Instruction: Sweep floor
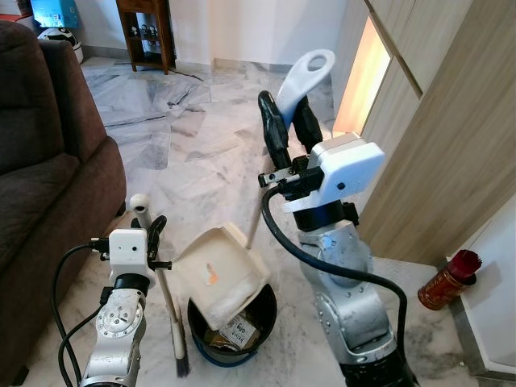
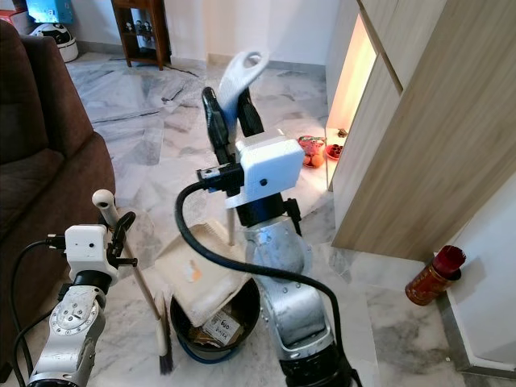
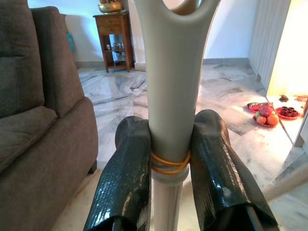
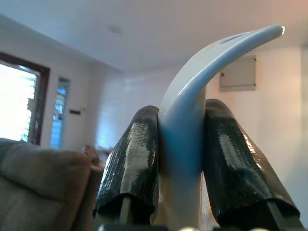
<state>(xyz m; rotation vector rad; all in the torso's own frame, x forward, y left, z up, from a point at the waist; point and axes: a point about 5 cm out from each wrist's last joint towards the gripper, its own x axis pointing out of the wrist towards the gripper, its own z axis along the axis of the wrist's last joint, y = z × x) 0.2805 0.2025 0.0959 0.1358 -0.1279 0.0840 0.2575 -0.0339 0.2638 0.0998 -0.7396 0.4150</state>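
It was a home, likely a living room: a brown sofa (image 1: 48, 161) stood on a marble floor (image 1: 185, 137), with a wooden side table (image 1: 147, 32), wood-panelled cabinets (image 1: 451, 145) and fruit plates (image 3: 272, 114).

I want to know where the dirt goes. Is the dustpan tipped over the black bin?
Yes, the dustpan is tilted, its lower edge inside the black bin.

Left gripper (image 1: 153, 230) low, right gripper (image 1: 289, 121) raised, both jaws clamped
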